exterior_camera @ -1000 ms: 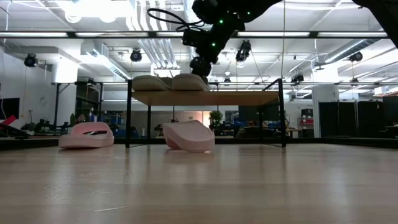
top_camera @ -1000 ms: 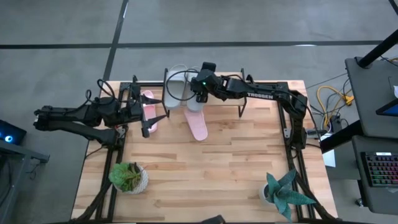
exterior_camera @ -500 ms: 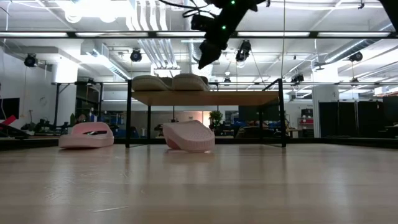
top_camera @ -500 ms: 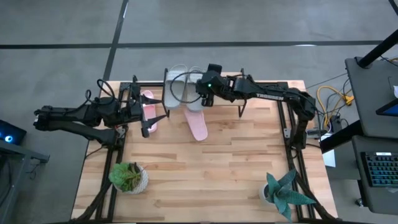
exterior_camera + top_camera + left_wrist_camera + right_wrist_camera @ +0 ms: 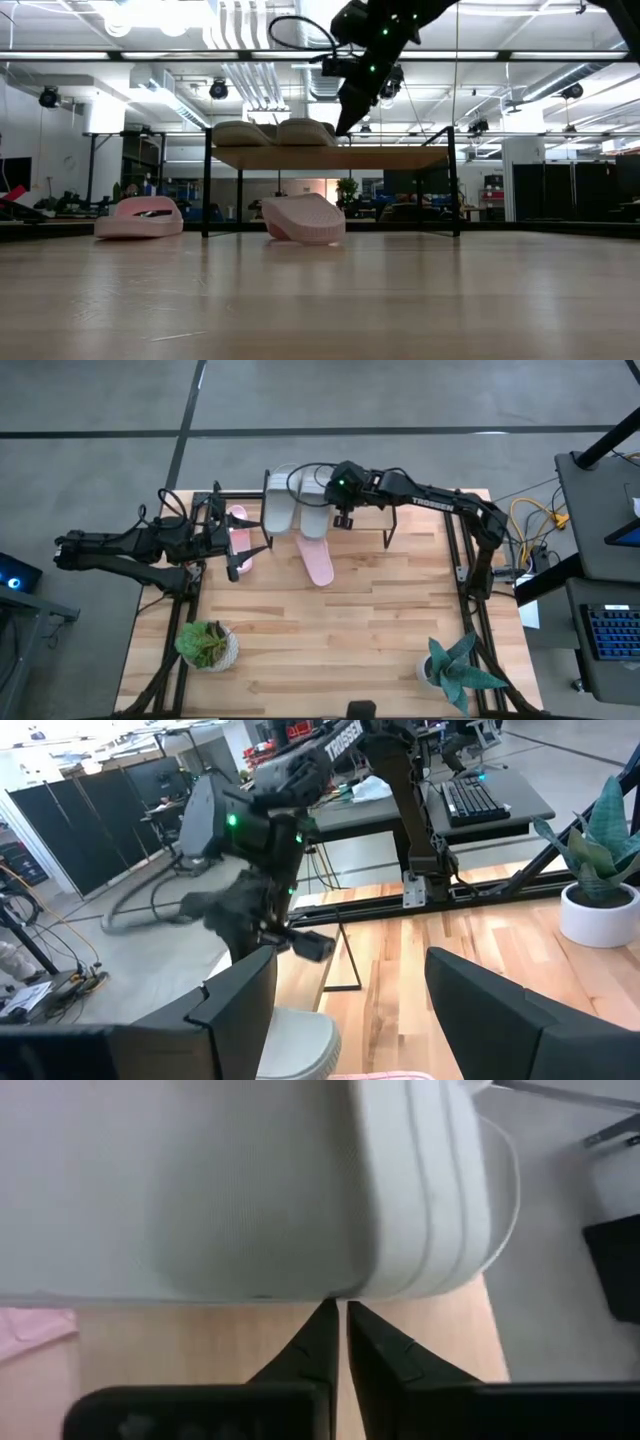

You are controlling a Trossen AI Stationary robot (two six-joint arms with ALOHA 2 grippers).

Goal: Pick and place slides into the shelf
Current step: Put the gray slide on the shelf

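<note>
two light grey slides [image 5: 296, 508] sit side by side on the shelf [image 5: 330, 156], at the table's twelve o'clock edge in the high view; in the low view they rest on the left part of the plank top. one pink slide [image 5: 318, 561] lies on the table [image 5: 340, 630] just toward six o'clock of the shelf, partly under it, and the low view shows it standing between the shelf's black legs. the other pink slide [image 5: 240, 538] lies toward nine o'clock of the shelf, near the table's edge.

the right end effector [image 5: 343, 515] hangs above the shelf just at three o'clock of the grey pair, its fingertips right at their side in the low view; in its wrist view its fingers [image 5: 322, 1342] are nearly together with only a thin gap, holding nothing. the left end effector [image 5: 236, 550] waits at the table's nine o'clock edge over the second pink slide, its fingers spread wide and empty.

two potted plants stand near the six o'clock edge, one [image 5: 207, 645] toward seven, one [image 5: 458, 667] toward five.
</note>
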